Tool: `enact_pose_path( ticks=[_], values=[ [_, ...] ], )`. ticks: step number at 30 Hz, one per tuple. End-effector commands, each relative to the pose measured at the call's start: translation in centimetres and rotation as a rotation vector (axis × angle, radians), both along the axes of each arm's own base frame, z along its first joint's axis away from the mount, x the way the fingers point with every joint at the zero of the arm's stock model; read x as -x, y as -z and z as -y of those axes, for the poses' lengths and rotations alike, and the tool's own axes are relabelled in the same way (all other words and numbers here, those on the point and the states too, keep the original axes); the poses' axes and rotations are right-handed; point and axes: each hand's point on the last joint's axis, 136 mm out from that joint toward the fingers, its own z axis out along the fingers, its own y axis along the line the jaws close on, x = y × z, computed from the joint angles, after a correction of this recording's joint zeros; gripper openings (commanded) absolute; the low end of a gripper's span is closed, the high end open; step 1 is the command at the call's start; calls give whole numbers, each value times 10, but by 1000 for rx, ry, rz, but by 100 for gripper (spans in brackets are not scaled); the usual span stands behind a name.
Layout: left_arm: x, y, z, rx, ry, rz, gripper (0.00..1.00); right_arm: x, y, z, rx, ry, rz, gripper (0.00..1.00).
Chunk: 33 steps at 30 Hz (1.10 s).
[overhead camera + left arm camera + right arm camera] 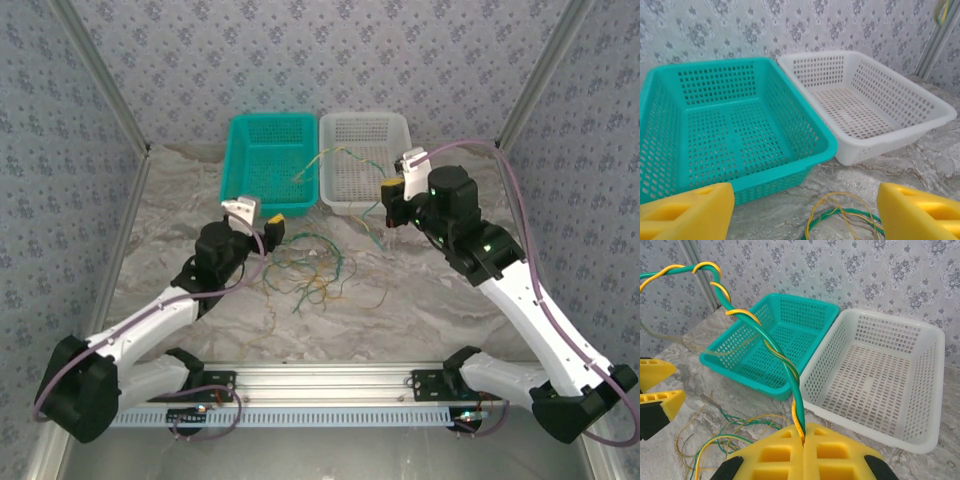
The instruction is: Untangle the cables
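The mottled grey-and-cream, stone-look surface (pixel 420 300) carries everything you are working with. At its far side two rectangular plastic baskets with perforated grid walls stand touching along their long sides: the teal rectangular plastic basket (pixel 262 160) on the left and the white rectangular plastic basket (pixel 375 175) on the right.

From above you see the thin, curly green and yellow-tan cables (pixel 315 265) lying in a loose, looping heap on the surface just in front of the baskets, between the two arms. One strand arcs up over the baskets' shared rims.

Your right tool (pixel 393 197) hangs just in front of the white basket. Its wrist view shows what the overhead cannot: the yellow, blocky pads (pixel 802 437) are clenched on a twisted green and yellow pair (pixel 775 352), two glossy strands spiralled round each other and rising up to the left.

Your left tool (pixel 274 229) is near the teal basket's front wall. In its own view the wedge-shaped yellow fingers (pixel 805 215) are spread wide, released, with a few cable loops (pixel 840 212) on the surface between them.
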Motion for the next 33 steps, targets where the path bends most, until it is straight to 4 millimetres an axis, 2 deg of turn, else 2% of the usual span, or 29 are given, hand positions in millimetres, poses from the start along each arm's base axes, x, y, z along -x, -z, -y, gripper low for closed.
enact_pose_path(
  ticks=[1, 3, 8, 13, 18, 21, 27, 33],
  values=[
    [7, -28, -9, 41, -5, 128, 76, 5, -20, -3, -15, -37, 69, 0],
    [14, -37, -9, 66, 32, 167, 76, 4, -11, -5, -3, -48, 63, 0],
    [32, -67, -6, 125, 148, 254, 77, 1, 28, -15, 42, -106, 12, 0],
    [53, -100, 5, 185, 291, 312, 76, -1, 48, -16, 103, -125, 9, 0],
    [72, -127, 24, 213, 457, 331, 79, 6, 63, -28, 133, -213, -6, 0],
    [77, -133, 38, 188, 558, 298, 80, 4, 70, -29, 149, -211, -13, 0],
    [76, -128, 58, 165, 690, 207, 81, -1, 78, -26, 165, -183, -18, 0],
    [64, -101, 69, 134, 721, 113, 82, 0, 71, -22, 131, -164, 6, 0]
  ],
)
